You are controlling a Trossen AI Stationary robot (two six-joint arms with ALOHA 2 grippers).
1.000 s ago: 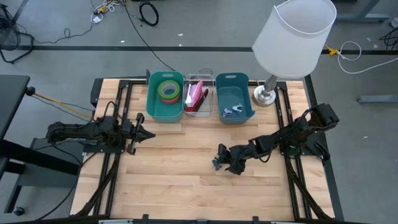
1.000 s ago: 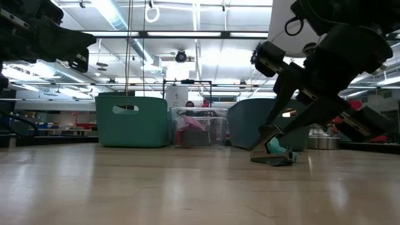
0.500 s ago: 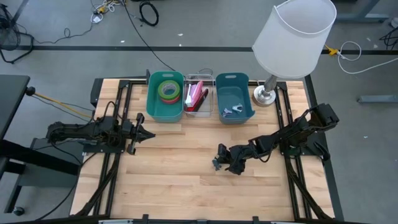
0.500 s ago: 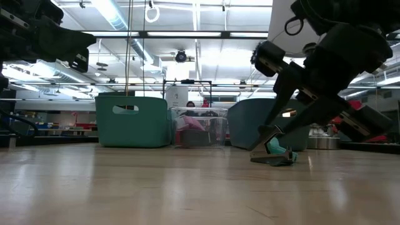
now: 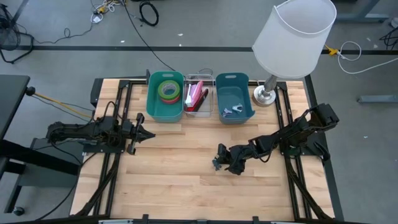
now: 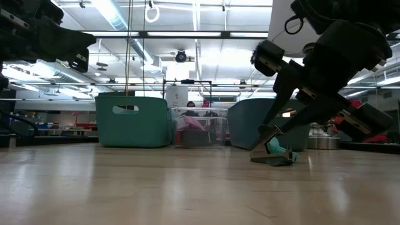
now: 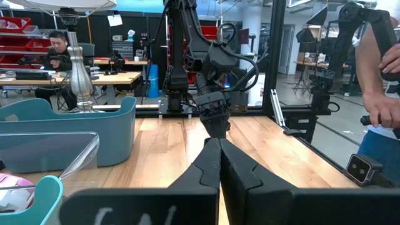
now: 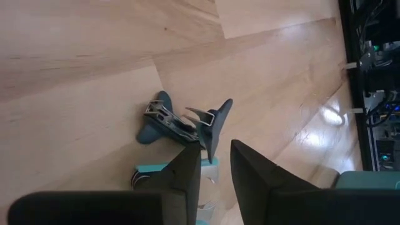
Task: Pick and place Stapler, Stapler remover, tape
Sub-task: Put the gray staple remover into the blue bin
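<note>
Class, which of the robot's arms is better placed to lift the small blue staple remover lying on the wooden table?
Right, probably. The right gripper is down at the small blue staple remover, its fingers beside it. The left gripper sits shut, far across the wooden table.

- A light wooden table (image 5: 180,180) made of long planks, seen from above, with dark metal frame rails running along its left and right sides.
- Along the far edge stand three bins side by side, touching or nearly so: a green bin (image 5: 165,97) on the left, a clear bin (image 5: 198,96) in the middle, a blue bin (image 5: 234,98) on the right.
- Just right of the blue bin stands a lamp (image 5: 292,40) with a white shade and a round silver base.
- A small blue-grey staple remover (image 8: 181,122) lies on the bare wood right of centre, well apart from the bins.
</note>
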